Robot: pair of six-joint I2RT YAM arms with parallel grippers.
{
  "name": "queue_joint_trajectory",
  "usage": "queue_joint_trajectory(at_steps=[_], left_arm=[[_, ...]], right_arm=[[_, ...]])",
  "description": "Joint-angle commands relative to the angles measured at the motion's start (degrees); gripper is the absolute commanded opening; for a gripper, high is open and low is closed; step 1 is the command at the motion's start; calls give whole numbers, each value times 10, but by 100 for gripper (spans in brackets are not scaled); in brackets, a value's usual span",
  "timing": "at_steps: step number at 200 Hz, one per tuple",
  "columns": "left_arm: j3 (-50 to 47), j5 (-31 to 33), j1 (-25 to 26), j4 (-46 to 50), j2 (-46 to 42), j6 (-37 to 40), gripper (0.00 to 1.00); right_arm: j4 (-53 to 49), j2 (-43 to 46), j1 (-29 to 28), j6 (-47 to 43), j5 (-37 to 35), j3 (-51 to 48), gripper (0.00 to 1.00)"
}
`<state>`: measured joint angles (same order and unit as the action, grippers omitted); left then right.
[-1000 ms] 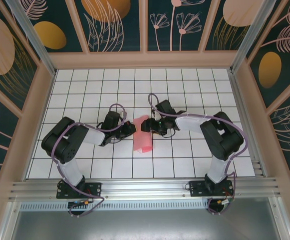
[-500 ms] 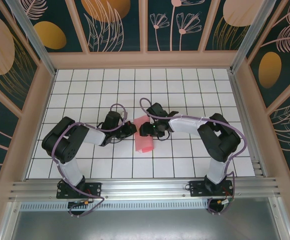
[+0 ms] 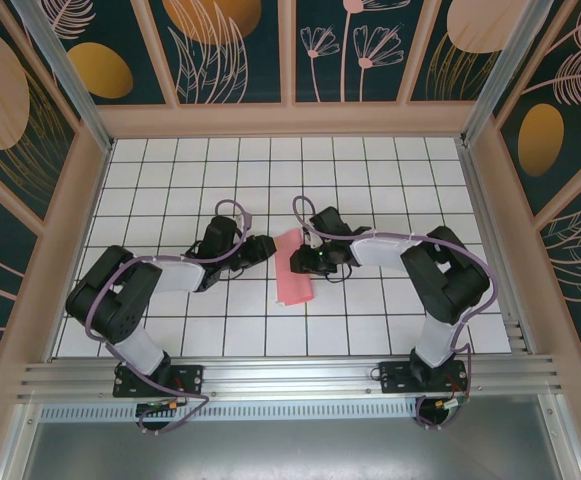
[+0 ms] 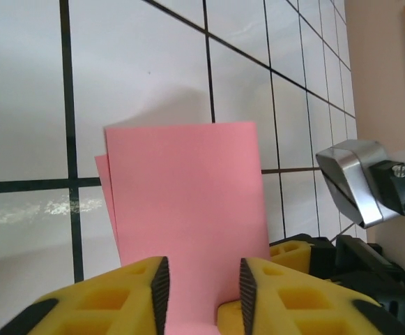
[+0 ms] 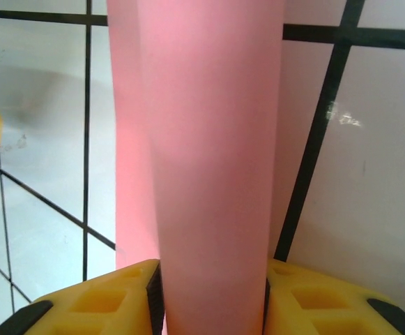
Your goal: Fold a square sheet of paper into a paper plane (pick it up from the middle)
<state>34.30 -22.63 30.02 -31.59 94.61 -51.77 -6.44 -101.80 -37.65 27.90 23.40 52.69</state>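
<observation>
Near edge: aluminium rail [image 3: 290, 375]. White gridded table [image 3: 170, 180]. Centre: square sheet of paper [image 3: 295, 285], folded, salmon-pink, lying between both tools. Left tool [image 4: 203, 272] fingers apart, raised clear of the sheet. Right tool [image 5: 212, 272] clamped on its curled fold. Behind: dark floral wall panels [image 3: 235, 50].

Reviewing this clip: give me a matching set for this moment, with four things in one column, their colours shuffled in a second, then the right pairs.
Things:
1. sheet of paper
2. left gripper
3. table
4. back wall

Colours:
A. white with black grid lines
B. dark teal with plant drawings
C. salmon pink
D. yellow fingers

Pairs: 1-C, 2-D, 3-A, 4-B
</observation>
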Motion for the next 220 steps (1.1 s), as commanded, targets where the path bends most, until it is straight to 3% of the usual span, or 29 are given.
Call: queue_joint_trajectory(at_steps=[1,72,102,220], left_arm=[[3,22,3,26,-15,12,38],[4,29,4,22,-16,-1,42],[5,14,5,-2,2,-16,38],[27,7,13,1,31,-8,34]], right_arm=[[3,16,19,-37,40,-26,39],[8,18,46,-85,89,-40,35],[2,17,47,-105,92,-37,35],[-37,-5,49,-198,53,-19,30]])
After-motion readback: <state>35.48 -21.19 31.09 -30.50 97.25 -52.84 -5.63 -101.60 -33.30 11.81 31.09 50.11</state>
